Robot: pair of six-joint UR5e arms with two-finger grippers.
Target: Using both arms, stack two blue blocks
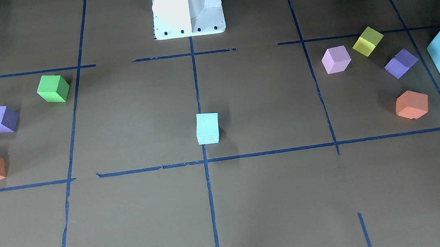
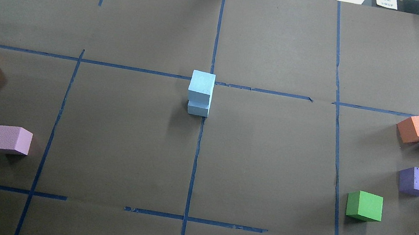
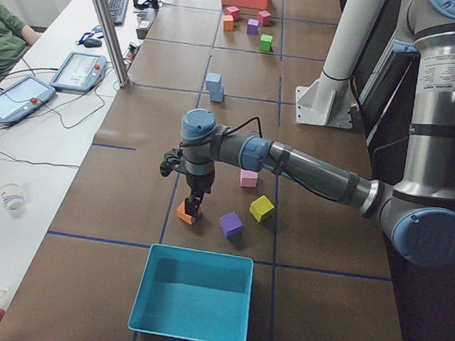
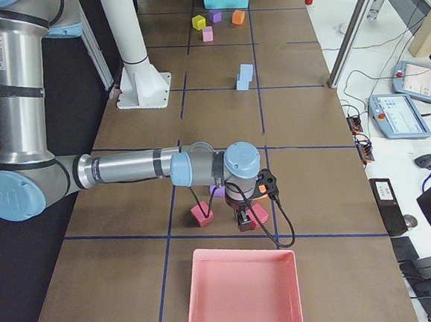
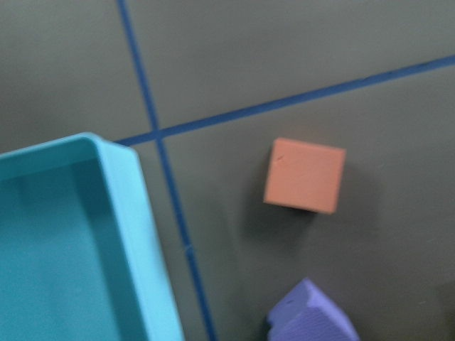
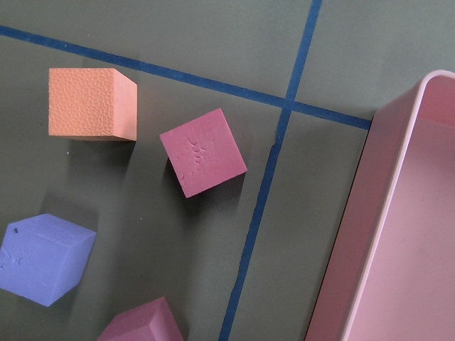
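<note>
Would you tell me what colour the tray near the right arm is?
The tray is pink, clearest in the exterior right view.

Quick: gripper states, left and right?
Left gripper: cannot be told from these views.
Right gripper: cannot be told either.

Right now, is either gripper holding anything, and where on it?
No: the left gripper and right gripper are both empty. The two pale sky-blue foam cubes stand stacked mid-table, free of both.
</note>
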